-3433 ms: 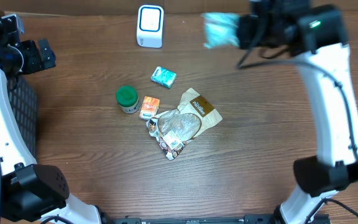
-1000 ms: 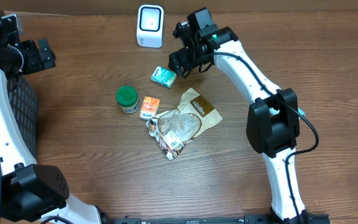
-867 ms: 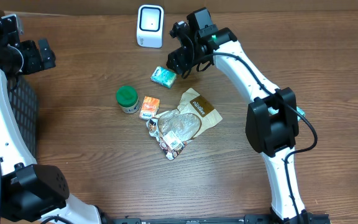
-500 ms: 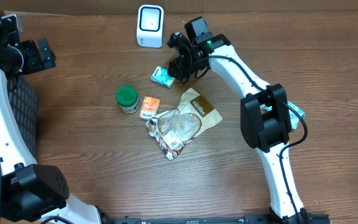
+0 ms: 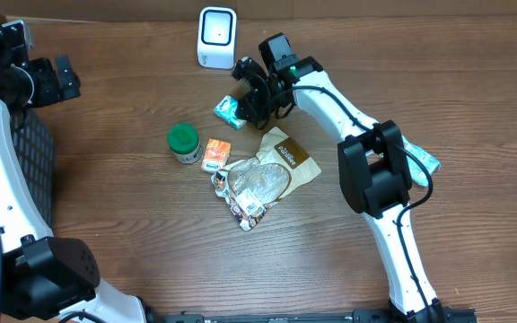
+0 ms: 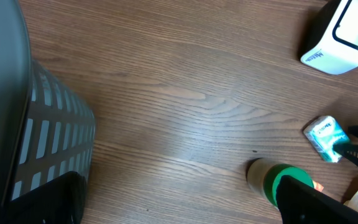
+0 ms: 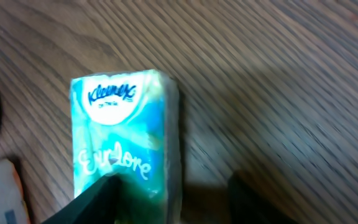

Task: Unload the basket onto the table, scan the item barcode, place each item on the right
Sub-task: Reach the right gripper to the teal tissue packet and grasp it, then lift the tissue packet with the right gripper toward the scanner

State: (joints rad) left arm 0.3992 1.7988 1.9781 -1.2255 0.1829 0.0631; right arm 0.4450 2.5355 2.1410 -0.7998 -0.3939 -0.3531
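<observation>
Overhead: tissue pack [image 5: 226, 110] lies on the worktop [image 5: 106, 224] toward the far edge, near the white scanner [image 5: 216, 36], with the right gripper [image 5: 246, 104] down at its right end. Jaws part-way apart; one finger [image 7: 92, 196] overlaps the pack, the other stands clear of it; whether it grips cannot be told. Left gripper [image 6: 179, 190] wide open, empty, at the far left corner. Risk: an off-centre pinch may let the soft pack twist or slip, hiding its barcode from the scanner.
</observation>
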